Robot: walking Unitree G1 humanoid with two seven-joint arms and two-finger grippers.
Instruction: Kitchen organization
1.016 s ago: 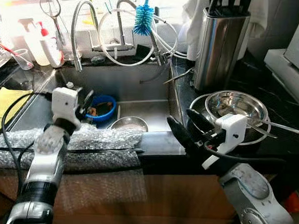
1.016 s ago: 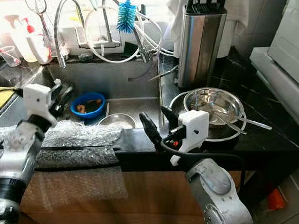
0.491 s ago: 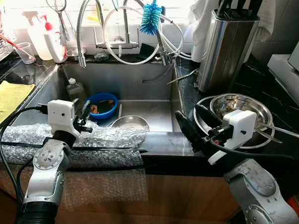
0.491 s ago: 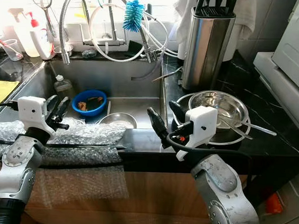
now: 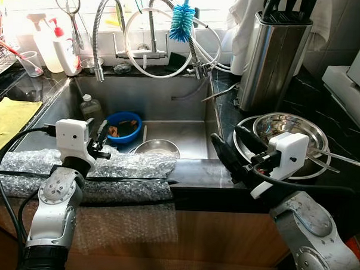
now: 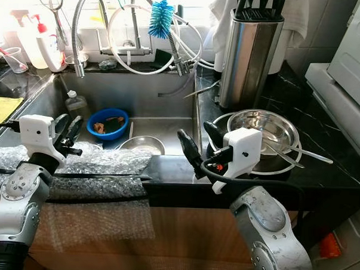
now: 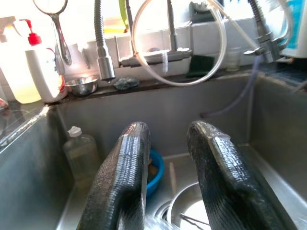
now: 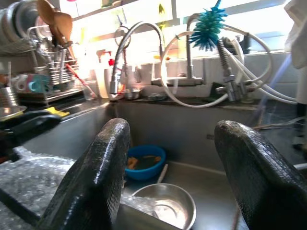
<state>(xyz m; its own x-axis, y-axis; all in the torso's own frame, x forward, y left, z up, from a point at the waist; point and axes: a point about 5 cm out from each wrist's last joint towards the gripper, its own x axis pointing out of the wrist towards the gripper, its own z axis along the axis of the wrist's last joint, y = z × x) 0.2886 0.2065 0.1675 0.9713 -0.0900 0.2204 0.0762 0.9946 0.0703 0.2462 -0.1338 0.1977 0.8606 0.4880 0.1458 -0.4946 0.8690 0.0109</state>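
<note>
Steel sink (image 5: pixel 169 104), crinkled bubble wrap (image 5: pixel 131 166), round blue bowl (image 5: pixel 123 128)

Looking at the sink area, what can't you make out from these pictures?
- Contents of the round blue plastic bowl: brownish bits, too small in the eye views.
- Small steel bowl in the sink: near side hidden behind the bubble wrap.
- Tall steel knife block: its knife handles cut off by the left eye view's edge.

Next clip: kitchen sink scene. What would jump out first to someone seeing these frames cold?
Probably the two black claws held up at the sink's front edge, the left claw above a bubble wrap strip on the rim, the right claw open beside a stack of steel bowls on the dark counter. Next, the blue bowl in the basin and the blue bottle brush up by the faucets.
</note>
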